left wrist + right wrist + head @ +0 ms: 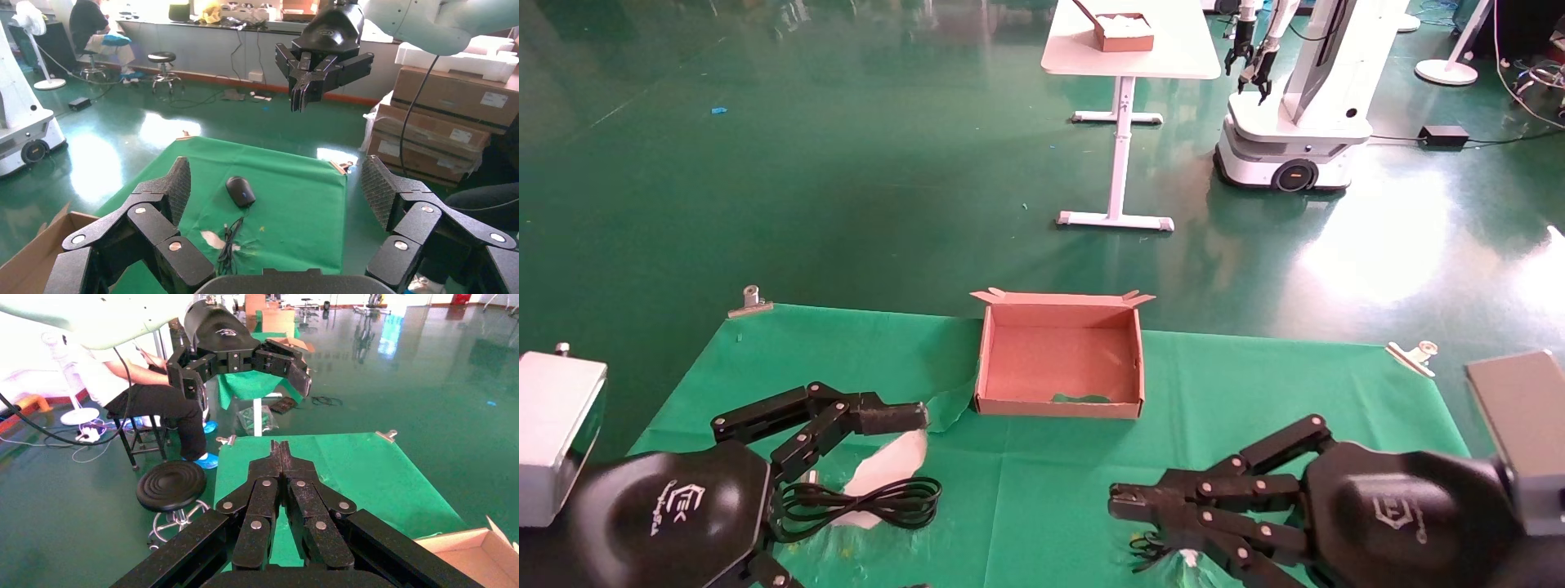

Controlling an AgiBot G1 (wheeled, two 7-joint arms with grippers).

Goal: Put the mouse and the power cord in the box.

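Observation:
The box (989,359) stands open and empty at the far middle of the green cloth; one corner shows in the left wrist view (30,257) and one in the right wrist view (471,557). The looped power cord (870,500) lies at the near left, below my left gripper (276,180), which is open and holds nothing; one of its fingers (878,416) reaches out above the cord. The mouse (240,190) rests on the cloth with its thin wire (229,242) trailing; the head view hides it under my right gripper (1120,494), which is shut and empty (281,447).
White patches (891,465) show through the torn cloth near the cord. Metal clips (750,300) (1414,355) pin the cloth's far corners. Beyond stand a white table (1128,61) with a small brown box and another robot (1295,122). A stool (170,485) and a seated person are beside the table.

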